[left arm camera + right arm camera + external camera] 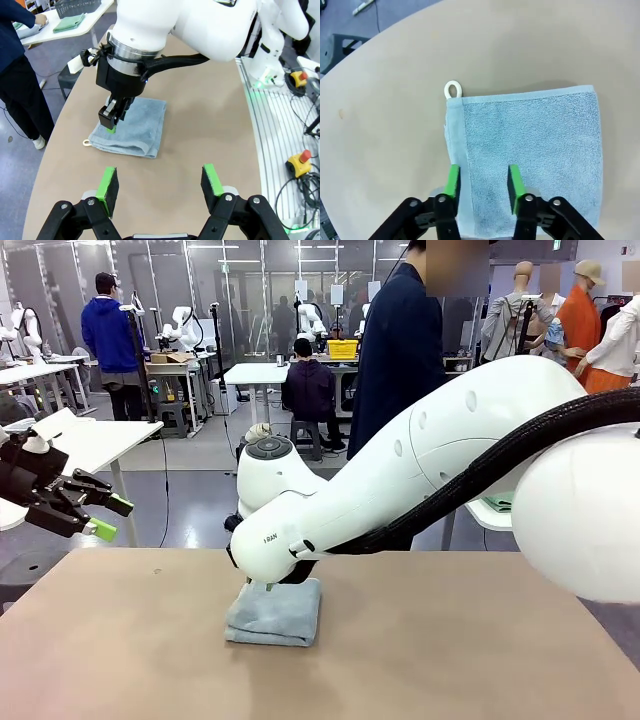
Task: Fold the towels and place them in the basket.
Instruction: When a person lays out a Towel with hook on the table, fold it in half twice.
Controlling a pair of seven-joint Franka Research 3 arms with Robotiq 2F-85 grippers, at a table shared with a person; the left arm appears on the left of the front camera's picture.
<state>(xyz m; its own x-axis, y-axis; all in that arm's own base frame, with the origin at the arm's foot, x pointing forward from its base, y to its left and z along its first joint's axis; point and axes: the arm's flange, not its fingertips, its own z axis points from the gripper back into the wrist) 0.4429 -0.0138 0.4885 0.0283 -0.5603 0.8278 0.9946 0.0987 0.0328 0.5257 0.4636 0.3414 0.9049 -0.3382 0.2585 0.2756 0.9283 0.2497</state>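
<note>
Towel (535, 140) lies folded directly beneath right hand (482, 176).

- We see the pale blue-grey terry towel (530, 150) folded flat on the tan table (395, 50), with a white loop (452, 90) at one corner.
- Dark mesh plastic basket (75, 7) on a far table (97, 15).

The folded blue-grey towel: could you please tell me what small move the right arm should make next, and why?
Probably lift the right gripper straight up, clear of the towel. Its jaws stand apart over the towel's edge, gripping nothing, and the towel lies folded flat on the table.
</note>
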